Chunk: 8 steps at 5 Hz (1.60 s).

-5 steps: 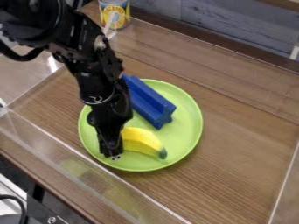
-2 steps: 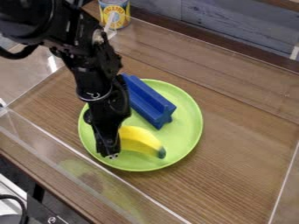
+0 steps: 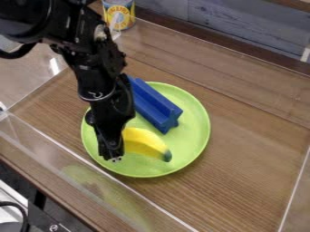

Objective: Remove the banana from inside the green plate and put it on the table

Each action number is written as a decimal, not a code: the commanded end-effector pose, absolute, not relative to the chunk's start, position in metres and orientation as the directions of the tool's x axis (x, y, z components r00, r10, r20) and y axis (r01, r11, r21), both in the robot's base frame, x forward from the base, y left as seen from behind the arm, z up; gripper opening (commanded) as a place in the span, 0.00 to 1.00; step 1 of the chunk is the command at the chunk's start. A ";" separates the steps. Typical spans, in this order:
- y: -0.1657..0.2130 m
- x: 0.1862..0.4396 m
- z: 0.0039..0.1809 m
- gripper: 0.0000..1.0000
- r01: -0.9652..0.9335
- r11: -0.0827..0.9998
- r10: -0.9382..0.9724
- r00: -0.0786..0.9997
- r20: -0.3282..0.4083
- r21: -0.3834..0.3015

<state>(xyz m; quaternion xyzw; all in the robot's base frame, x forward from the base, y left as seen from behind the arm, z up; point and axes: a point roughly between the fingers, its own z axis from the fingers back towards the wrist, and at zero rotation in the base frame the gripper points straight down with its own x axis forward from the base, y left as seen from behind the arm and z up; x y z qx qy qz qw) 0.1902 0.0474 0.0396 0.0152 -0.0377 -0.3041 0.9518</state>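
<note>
Banana (image 3: 148, 145) | on green plate (image 3: 194, 136), near-rim side | long axis slants from claw toward lower right | claw (image 3: 111, 152) closed on banana's left end, pointing down

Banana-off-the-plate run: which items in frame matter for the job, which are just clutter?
Job:
- banana, lying in the plate, gripper shut at its left end
- green plate, holding it
- table, the drop spot

Clutter:
- blue block, also in the plate, behind the banana
- yellow can, at the back edge
</note>
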 end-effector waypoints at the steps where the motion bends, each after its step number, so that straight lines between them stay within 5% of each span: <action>1: 0.048 0.202 0.053 0.00 0.586 0.804 -0.594 0.799 0.098 0.097; 8: 0.045 0.201 0.072 0.00 0.598 0.795 -0.606 0.789 0.098 0.105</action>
